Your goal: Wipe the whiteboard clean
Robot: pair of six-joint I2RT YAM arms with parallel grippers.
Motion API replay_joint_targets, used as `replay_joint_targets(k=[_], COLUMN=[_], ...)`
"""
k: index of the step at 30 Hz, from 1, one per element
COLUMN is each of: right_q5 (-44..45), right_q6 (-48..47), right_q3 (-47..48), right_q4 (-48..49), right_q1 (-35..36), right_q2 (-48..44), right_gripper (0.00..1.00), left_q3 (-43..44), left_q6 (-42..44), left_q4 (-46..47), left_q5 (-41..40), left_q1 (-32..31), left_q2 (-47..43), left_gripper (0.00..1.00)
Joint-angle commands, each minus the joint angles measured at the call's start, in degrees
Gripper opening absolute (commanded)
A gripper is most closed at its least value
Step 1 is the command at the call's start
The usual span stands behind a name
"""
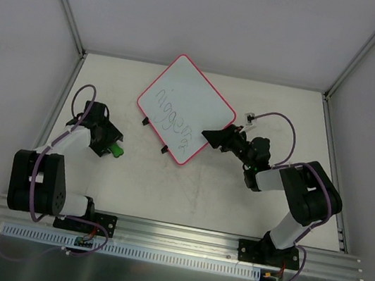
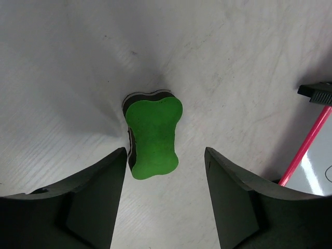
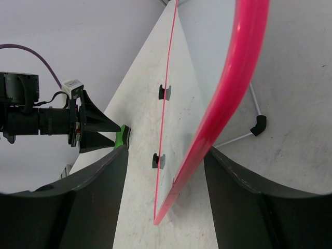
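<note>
Pink-framed whiteboard, propped aslant on its stand, dark scribble unerased | right gripper at its near-right edge, jaws apart astride the rim | green eraser near board's left, between left gripper's parted, unpinching jaws | step, we judge: eraser pickup; next: close, lift, carry to writing.

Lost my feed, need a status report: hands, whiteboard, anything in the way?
Left hand open, straddling green eraser. Right hand open around whiteboard edge. Writing not yet erased. Nothing seen in the way.
</note>
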Motion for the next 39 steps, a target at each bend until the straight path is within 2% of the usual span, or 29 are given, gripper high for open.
replay_joint_targets(k=[1, 13, 15, 17, 19, 21, 25, 27, 28, 30, 35, 39], right_q5=[-0.71, -0.62, -0.45, -0.36, -0.36, -0.10, -0.18, -0.01, -0.01, 0.08, 0.26, 0.17], right_q6=[-1.90, -1.90, -2.16, -2.25, -2.25, -2.25, -2.25, -2.34, -2.51, -2.69, -3.04, -2.87], right_q3=[1.05, 0.70, 0.52, 0.43, 0.43, 0.34, 0.25, -0.01, -0.18, -0.45, -0.80, -0.71], right_q4=[14.27, 14.27, 14.27, 14.27, 14.27, 14.27, 14.27, 14.27, 14.27, 14.27, 14.27, 14.27], right_q1=[0.34, 0.26, 0.26, 0.26, 0.26, 0.26, 0.26, 0.25, 0.26, 0.26, 0.26, 0.26], right_q2=[-1.17, -1.25, -1.51, -1.60, -1.52, -1.52, -1.60, -1.87, -1.95, -2.39, -2.75, -2.57], right_gripper=[0.64, 0.64, 0.64, 0.64, 0.65, 0.65, 0.65, 0.65, 0.65, 0.65, 0.65, 0.64], left_q3=[2.53, 3.32, 3.41, 3.58, 4.11, 4.29, 3.49, 3.67, 3.85, 3.76, 4.72, 4.20], left_q6=[-0.39, 1.37, 1.28, 1.19, 1.11, 1.63, 1.11, 1.63, 2.16, 2.34, 7.94, 12.35], left_q4=[-0.33, -0.33, -0.33, -0.33, -0.33, -0.33, -0.24, -0.24, -0.16, -0.16, 0.20, 0.72], left_q5=[0.41, -0.30, -0.30, -0.30, 1.28, 1.90, 1.46, 2.16, 2.51, 3.48, 4.89, 4.01], left_q1=[0.57, 0.48, 0.48, 0.48, 0.48, 0.40, 0.39, 0.48, 0.40, 0.39, 0.39, 0.39], left_q2=[1.62, 6.54, 7.33, 7.95, 8.83, 9.27, 9.36, 9.62, 9.71, 9.71, 8.22, 2.97], left_gripper=[0.60, 0.59, 0.55, 0.46, 0.44, 0.34, 0.33, 0.27, 0.13, 0.00, 0.00, 0.00])
